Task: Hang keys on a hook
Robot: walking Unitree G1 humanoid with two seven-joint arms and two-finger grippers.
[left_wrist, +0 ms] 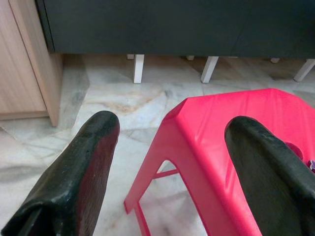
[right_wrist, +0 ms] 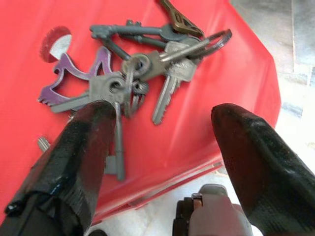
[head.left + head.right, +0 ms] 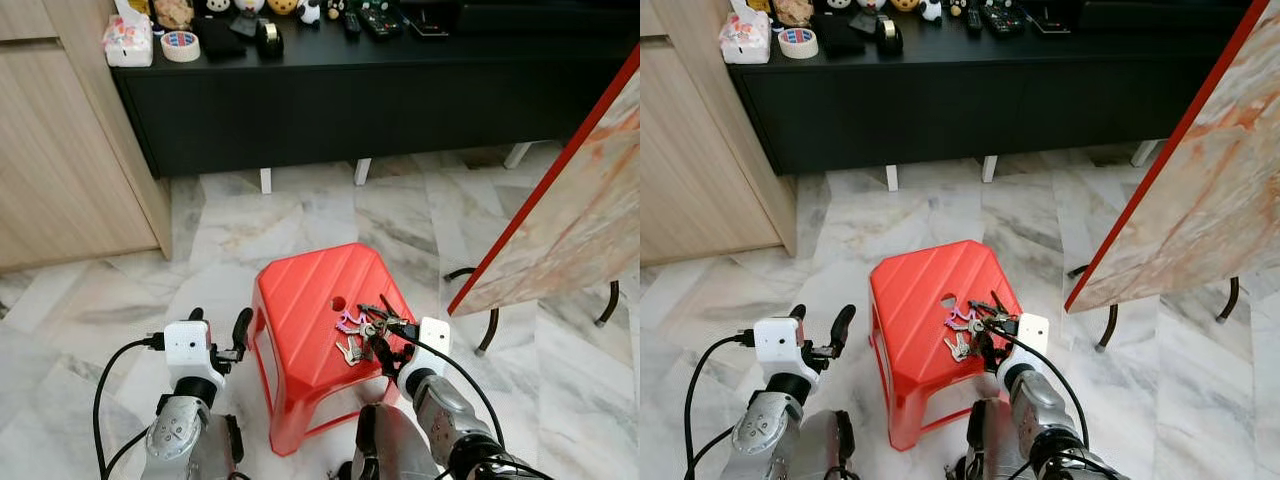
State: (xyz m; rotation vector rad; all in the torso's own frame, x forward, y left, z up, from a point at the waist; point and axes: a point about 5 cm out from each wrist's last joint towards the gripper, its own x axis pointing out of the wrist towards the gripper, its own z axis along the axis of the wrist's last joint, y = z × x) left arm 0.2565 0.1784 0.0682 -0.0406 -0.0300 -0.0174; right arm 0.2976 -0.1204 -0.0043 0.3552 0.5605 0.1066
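A bunch of keys (image 3: 362,329) with a purple tag (image 2: 74,78) lies on the top of a red plastic stool (image 3: 305,300), near its right edge. My right gripper (image 3: 385,337) hovers just over the keys (image 2: 147,73), open, its fingers (image 2: 83,147) straddling the bunch without closing on it. At the stool's left side my left gripper (image 3: 218,328) is held open above the floor; its fingers (image 1: 78,172) frame the stool's corner (image 1: 216,142).
A long black cabinet (image 3: 380,95) on white legs runs along the back, with tape rolls, tissues and small objects on top. A wooden cupboard (image 3: 60,150) stands left. A tilted marble panel (image 3: 570,210) with a red edge leans on the right over a black metal frame.
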